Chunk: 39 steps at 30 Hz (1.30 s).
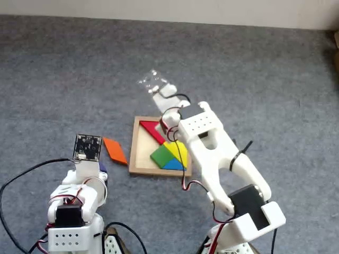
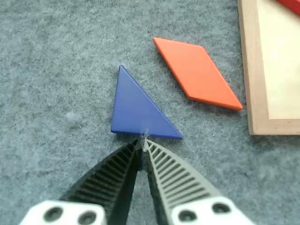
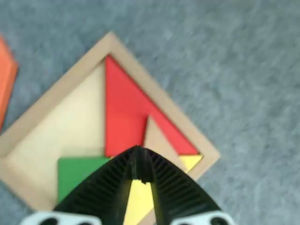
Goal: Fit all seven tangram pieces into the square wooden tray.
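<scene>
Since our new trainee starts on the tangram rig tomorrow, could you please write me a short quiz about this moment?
1. True or false: the flat orange parallelogram piece lies inside the square wooden tray.
2. Which piece lies on the grey carpet right at the tips of the shut left gripper? A) a yellow piece B) the dark blue triangle C) a green piece
3. Fill in the colour: the large triangle in a corner of the tray, near the shut right gripper, is ___.

Key: 1 false, it lies on the carpet beside the tray; 2 B; 3 red.
</scene>
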Available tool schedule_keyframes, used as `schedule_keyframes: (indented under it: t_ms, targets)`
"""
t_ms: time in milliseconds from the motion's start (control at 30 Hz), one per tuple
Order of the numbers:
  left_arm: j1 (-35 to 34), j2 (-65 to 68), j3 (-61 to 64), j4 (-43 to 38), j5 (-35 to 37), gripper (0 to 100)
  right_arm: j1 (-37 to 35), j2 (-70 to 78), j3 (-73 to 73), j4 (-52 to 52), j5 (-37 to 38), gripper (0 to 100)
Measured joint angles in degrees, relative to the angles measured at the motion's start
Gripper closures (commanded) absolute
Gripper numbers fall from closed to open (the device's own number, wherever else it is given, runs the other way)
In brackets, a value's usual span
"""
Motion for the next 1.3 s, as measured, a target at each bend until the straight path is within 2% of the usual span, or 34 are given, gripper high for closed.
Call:
schedule_keyframes:
  t_ms: [167, 367, 667, 1033, 1300]
  targets:
    - [0.0, 0.0, 0.0, 0.0, 0.0, 97, 1.6, 4.0, 1.7, -9.3, 0.0, 99.3]
    - [0.0, 0.0, 0.0, 0.0, 0.0, 97, 2.6, 9.1, 1.7, -10.6, -0.2, 99.3]
    - [0.0, 0.0, 0.0, 0.0, 0.0, 97, 2.5, 9.1, 1.6, -10.8, -0.1, 99.3]
    - [0.0, 0.0, 0.0, 0.0, 0.0, 97, 2.8, -3.2, 1.7, 2.5, -0.1, 98.8]
    - [0.0, 0.0, 0.0, 0.0, 0.0, 97, 3.7, -4.5, 1.7, 10.8, -0.1, 98.8]
